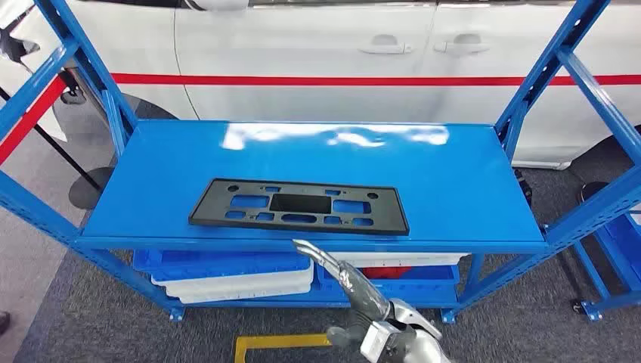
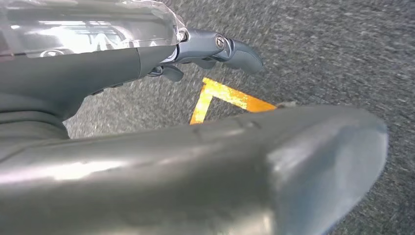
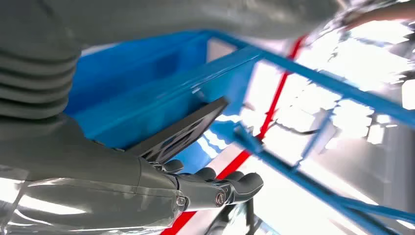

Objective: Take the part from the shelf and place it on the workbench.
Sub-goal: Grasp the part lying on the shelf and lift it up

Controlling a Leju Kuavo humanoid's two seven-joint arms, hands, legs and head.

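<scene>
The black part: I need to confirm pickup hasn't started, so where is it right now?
In the head view the black part lies flat on the blue shelf's top deck, near its front edge and left of centre, with the right hand just below that edge, not touching it.

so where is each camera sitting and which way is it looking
Head view: high on the body, looking forward and down at the blue shelf with the black part lying flat on it; the right hand reaches up from below.
Left wrist view: behind the left hand, facing down at grey carpet and a yellow floor mark.
Right wrist view: behind the right hand, aimed along the shelf edge at the part.
Shared: head and right wrist views both show the part, the shelf and the white car.
</scene>
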